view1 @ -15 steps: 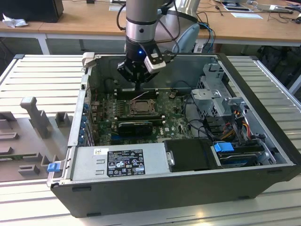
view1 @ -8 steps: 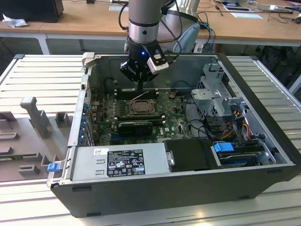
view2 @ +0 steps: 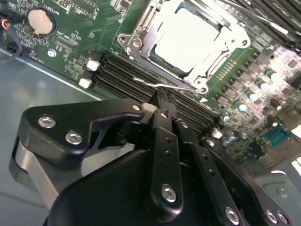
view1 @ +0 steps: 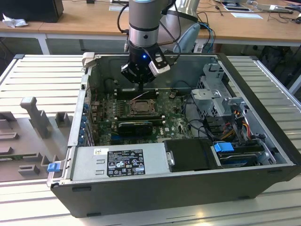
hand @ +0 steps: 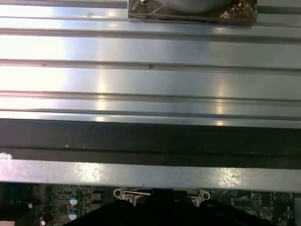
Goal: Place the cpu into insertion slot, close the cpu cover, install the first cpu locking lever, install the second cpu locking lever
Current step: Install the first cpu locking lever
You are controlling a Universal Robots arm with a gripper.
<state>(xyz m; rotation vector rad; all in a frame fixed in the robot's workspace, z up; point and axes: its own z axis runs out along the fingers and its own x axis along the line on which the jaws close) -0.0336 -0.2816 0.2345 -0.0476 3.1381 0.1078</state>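
Exterior view, left to right. At the far left, a ribbed metal table (view1: 42,75) bearing grey fixture blocks (view1: 35,117). In the centre, an open computer case (view1: 141,193) lying on its side, power supply (view1: 117,162) along the near wall, green motherboard (view1: 108,117) behind it. Above the upper middle of the frame, the arm (view1: 143,21) dropping straight down into the case, wrist vertical, gripper (view1: 140,88) just over the far edge of the insertion slot (view1: 139,107). At the right, a drive cage (view1: 218,94) and cable bundle (view1: 235,122) well apart from the socket, leaving open board around it; case rear wall close behind the arm.

Second wrist view: coin battery (view2: 38,21) at upper left, memory slots (view2: 122,77) running diagonally through the middle, then the cpu (view2: 188,40) lying flat in the socket at upper centre, the cpu cover (view2: 141,40) closed down around it as a silver frame. A thin wire locking lever (view2: 164,84) along the socket's near edge, just past the black fingers (view2: 162,110), which sit drawn together with no gap between the tips; tips next to the lever, contact not discernible.

First wrist view: ribbed table surface across the upper frame, case wall (hand: 150,136) as a dark band, socket frame edge low in the centre.
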